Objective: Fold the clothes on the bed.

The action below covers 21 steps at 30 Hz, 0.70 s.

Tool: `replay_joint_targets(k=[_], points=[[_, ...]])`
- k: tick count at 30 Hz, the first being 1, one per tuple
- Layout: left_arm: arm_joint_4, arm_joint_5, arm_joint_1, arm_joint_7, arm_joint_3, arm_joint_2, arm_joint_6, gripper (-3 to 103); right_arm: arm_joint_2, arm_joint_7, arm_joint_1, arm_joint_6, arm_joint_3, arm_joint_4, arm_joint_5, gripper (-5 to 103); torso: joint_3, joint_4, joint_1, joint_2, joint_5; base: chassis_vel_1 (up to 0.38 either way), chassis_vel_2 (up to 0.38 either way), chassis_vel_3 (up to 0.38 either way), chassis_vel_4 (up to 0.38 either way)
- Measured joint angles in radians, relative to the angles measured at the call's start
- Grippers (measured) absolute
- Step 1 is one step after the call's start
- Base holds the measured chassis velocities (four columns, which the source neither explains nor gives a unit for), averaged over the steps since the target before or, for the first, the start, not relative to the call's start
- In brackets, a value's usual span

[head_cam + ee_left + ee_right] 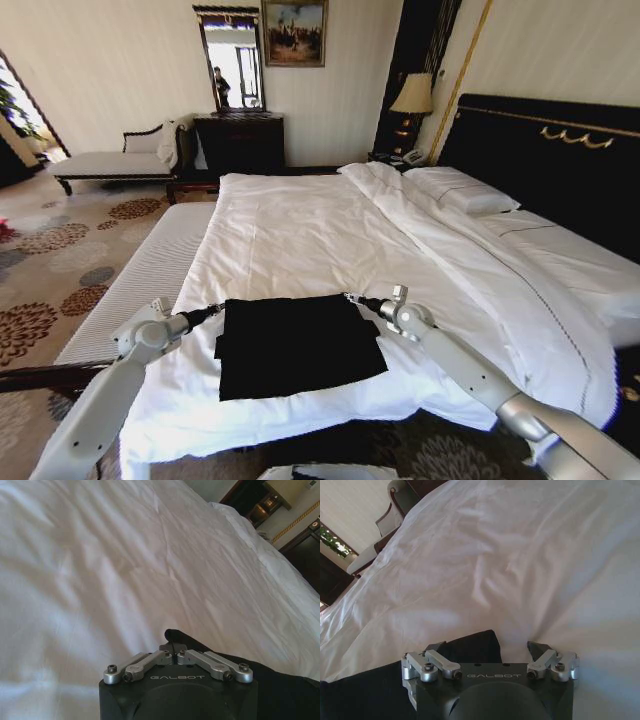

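1. Left gripper [216, 311] sits at the far left corner of the black T-shirt [296, 345], and in the left wrist view its fingers [170, 641] are drawn together with a tuft of the dark cloth pinched between them.
2. Right gripper [352, 297] is at the shirt's far right corner; in the right wrist view its fingers [435, 647] stand wide apart over the sheet, one of them over the corner of the cloth, nothing clamped.
3. Both arms reach in from the near side of the bed [300, 225], one on each side of the garment.
4. Lying flat near the side edge of the bed, on the white sheet, the T-shirt forms a rough rectangle already doubled over, with a small flap sticking out on its left edge.
5. No lettering is readable on the shirt; only plain black fabric faces up.
6. Each wrist view cuts the shirt off, so only a corner of it is seen beside the gripper body.
7. Whether the right gripper's lower finger actually touches the cloth or hovers just above cannot be told.
8. Along the bed's right side lies a folded white duvet [500, 270], with a pillow [462, 190] by the dark headboard [560, 150].
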Motion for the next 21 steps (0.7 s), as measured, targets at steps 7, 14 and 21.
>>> replay_joint_targets(k=[7, 14, 21], points=[[0.005, 0.003, -0.006, 0.001, 0.005, 0.004, -0.002, 0, -0.002, -0.073, 0.001, 0.027, 0.001, -0.014, -0.004, 70, 0.0, 0.0002, 0.0, 0.0, 0.0001, 0.0, 0.0, 0.0, 0.0], [0.01, 0.017, -0.013, 0.003, 0.013, 0.003, -0.007, 0, -0.012, -0.122, -0.004, 0.036, 0.011, -0.019, -0.002, 42, 0.0, 0.0002, 0.0, 0.0, 0.0001, 0.0, 0.0, 0.0, 0.0], [0.011, 0.024, -0.015, 0.003, 0.016, 0.003, -0.009, 0, -0.024, -0.177, -0.026, 0.034, 0.023, -0.003, -0.009, 20, 0.0, 0.0002, 0.0, 0.0, 0.0002, 0.0, 0.0, 0.0, 0.0]])
